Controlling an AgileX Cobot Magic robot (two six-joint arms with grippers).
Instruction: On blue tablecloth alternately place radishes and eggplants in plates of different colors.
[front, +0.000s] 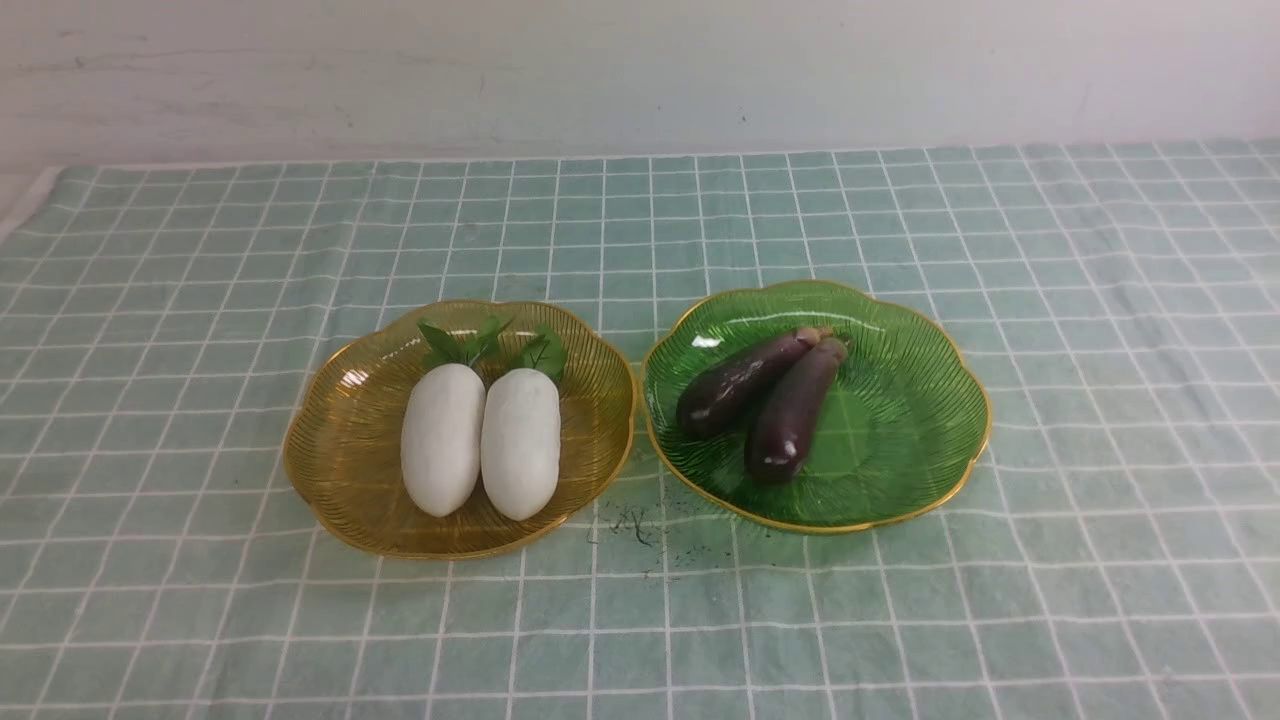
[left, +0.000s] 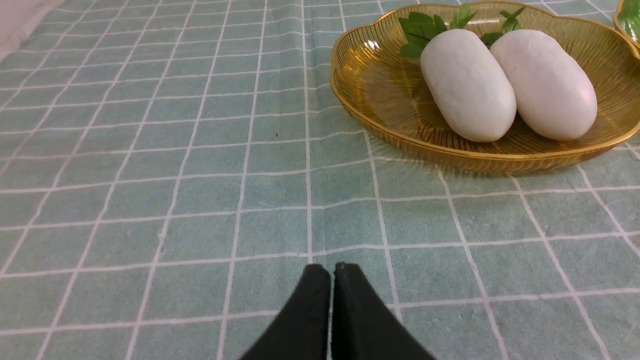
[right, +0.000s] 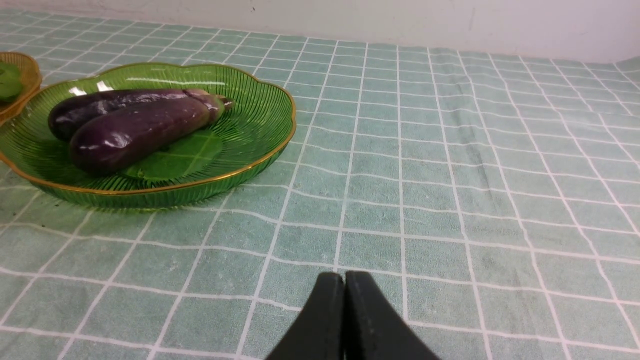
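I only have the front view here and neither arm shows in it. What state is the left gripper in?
Observer: The left gripper is shut, fingertips together, holding nothing, above bare blue tablecloth.
Operator: And the right one?
Observer: The right gripper is also shut and empty, over cloth beside the green plate.
Operator: What does the left wrist camera see of the load?
Observer: Both radishes lie side by side in the amber plate, leaves pointing away from the gripper.
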